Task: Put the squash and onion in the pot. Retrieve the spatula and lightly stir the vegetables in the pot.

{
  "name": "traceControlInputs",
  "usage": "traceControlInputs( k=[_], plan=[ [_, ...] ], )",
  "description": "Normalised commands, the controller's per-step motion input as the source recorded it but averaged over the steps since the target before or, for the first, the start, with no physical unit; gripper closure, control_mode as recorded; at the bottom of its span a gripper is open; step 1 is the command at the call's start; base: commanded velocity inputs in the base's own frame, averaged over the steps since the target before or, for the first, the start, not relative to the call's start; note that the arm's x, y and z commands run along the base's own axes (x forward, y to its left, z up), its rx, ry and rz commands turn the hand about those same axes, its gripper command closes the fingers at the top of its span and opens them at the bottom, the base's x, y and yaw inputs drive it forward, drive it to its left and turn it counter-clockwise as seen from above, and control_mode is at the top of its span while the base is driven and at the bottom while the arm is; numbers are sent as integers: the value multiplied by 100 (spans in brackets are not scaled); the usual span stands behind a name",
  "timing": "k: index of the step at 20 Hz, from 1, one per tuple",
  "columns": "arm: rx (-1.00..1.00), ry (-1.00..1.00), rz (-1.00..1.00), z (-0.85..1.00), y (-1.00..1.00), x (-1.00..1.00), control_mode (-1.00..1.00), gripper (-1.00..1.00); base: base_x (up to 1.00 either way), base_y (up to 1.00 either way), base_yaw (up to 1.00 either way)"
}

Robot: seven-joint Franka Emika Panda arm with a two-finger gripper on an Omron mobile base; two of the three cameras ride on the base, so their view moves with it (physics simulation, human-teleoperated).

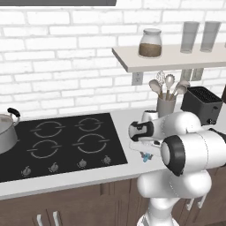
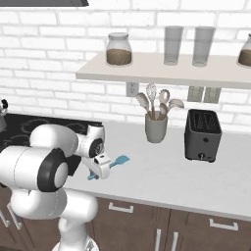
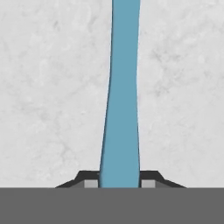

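Spatula-retrieval step. Gripper (image 2: 100,169) is down on the counter (image 2: 166,171), just right of the stove (image 1: 66,141), jaws clenched on the teal spatula (image 2: 117,161). Its stem runs straight between the fingertips (image 3: 148,183), blade pointing away from the stove. Next, probably: lift clear, carry left across the stove to the pot (image 1: 6,132) at its far-left edge.

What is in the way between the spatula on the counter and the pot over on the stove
Nothing visible. The end effector is shut on the spatula, which lies on the white counter. Between it and the pot at the far left lies the flat black cooktop, with nothing standing on it.
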Motion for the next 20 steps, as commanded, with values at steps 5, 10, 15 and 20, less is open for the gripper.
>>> traceControlInputs(
  k=[5,10,15,20],
  plan=[
    [0,-15,0,-67,0,-7,-100,100,0,0,0],
    [0,-7,0,-41,-1,-6,-100,100,0,0,0],
    [0,-3,1,9,0,-26,-100,100,0,0,0],
    [0,-2,2,55,-3,-17,-100,100,0,0,0]
  ],
)
